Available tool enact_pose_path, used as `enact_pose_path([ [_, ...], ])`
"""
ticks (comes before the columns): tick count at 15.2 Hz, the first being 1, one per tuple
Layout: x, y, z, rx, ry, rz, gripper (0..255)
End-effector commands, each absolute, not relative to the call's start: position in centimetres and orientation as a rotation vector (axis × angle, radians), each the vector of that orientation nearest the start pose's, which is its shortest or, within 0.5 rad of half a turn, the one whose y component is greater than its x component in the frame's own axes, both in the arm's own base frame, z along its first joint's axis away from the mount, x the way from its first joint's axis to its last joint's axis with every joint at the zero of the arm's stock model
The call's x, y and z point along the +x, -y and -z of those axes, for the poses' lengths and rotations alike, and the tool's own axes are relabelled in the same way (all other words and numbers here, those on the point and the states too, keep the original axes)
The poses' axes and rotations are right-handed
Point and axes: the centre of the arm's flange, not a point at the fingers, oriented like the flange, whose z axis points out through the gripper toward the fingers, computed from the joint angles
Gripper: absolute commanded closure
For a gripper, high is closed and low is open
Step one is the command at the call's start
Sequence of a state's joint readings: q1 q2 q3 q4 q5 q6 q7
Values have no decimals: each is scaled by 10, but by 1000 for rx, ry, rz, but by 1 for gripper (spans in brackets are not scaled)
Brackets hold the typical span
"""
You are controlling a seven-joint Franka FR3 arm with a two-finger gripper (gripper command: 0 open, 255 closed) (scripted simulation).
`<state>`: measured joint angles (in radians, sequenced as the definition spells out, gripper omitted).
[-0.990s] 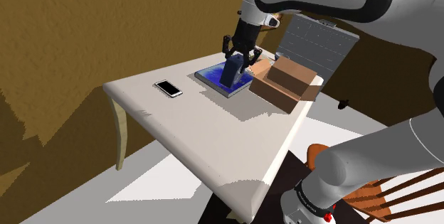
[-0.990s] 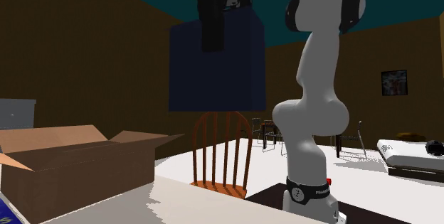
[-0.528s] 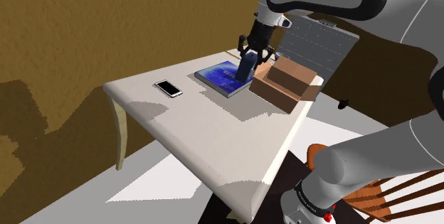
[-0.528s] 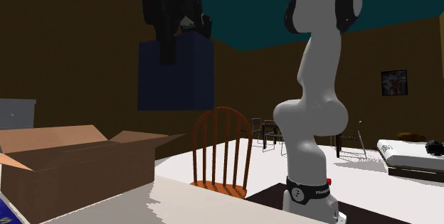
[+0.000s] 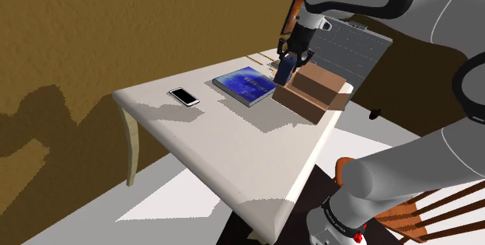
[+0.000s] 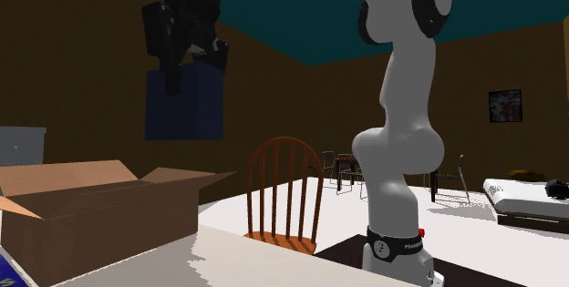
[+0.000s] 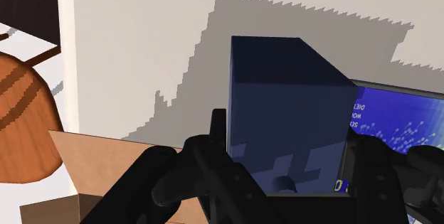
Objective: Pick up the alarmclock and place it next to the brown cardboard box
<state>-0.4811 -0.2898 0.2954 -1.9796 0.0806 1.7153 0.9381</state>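
White and round-cornered, the table [image 5: 233, 150] takes the foreground of the shoulder view. The arm's white base [image 5: 342, 216] and a brown spindle-back chair [image 5: 400, 222] sit off its near corner. On the tabletop a smartphone [image 5: 184, 96] lies flat towards that view's left, well apart from everything else. Farther in lies a blue book [image 5: 245, 85]. Just beside it, to the view's right, stands the open brown cardboard box [image 5: 311, 92] with its flaps spread.

Over the far end of the strip between book and box hangs the gripper [image 5: 288, 54], pointing down and clamped on the alarmclock [image 5: 285, 70], drawn as a plain dark-blue block. The clock is off the table, in the air, near the box's far corner.

The wrist view looks down along it. One black finger [image 7: 217, 141] presses one side face and its partner presses the opposite face. The block reaches out past the fingertips towards the table, with the book on one side and a box flap on the other, and its shadow falls on bare tabletop. In the second exterior view the block hangs below the hand, higher than the box's rim.

Behind the box stands a grey panelled unit [image 5: 350, 49], and brown walls [image 5: 116, 26] close the room.
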Motion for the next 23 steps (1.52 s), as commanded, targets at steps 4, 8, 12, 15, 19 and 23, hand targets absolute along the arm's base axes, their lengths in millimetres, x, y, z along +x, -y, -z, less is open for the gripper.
enact_pose_path([
  [4, 469, 101, -567, -2639, -1700, 23, 255],
  [8, 469, 101, -546, -2639, -1700, 23, 255],
  [12, 469, 101, -525, -2639, -1700, 23, 255],
  [15, 469, 101, -509, -2639, -1700, 23, 255],
  [19, 469, 101, -488, -2639, -1700, 23, 255],
  [23, 469, 101, -467, -2639, -1700, 23, 255],
])
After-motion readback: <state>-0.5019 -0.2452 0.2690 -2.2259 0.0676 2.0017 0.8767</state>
